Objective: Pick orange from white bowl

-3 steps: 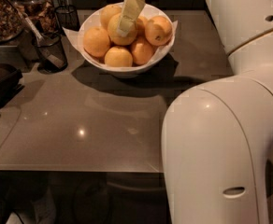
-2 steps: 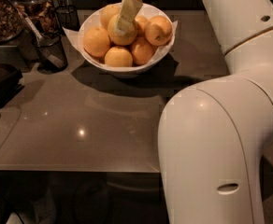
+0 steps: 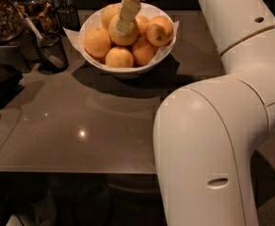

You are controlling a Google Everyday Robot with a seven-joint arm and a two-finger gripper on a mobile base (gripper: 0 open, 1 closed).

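One white bowl (image 3: 128, 70), at least six citrus fruits (image 3: 97, 41), two black mesh cups (image 3: 50, 51), one end effector (image 3: 123, 25) above the fruit.

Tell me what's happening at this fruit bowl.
A one-armed robot is reaching over the white bowl at the back of the table. Its hand is above the piled fruit, not yet at the orange on top of the heap. The orange sits in the bowl with the other fruits, not yet lifted out. A black mesh cup stands beside the bowl.
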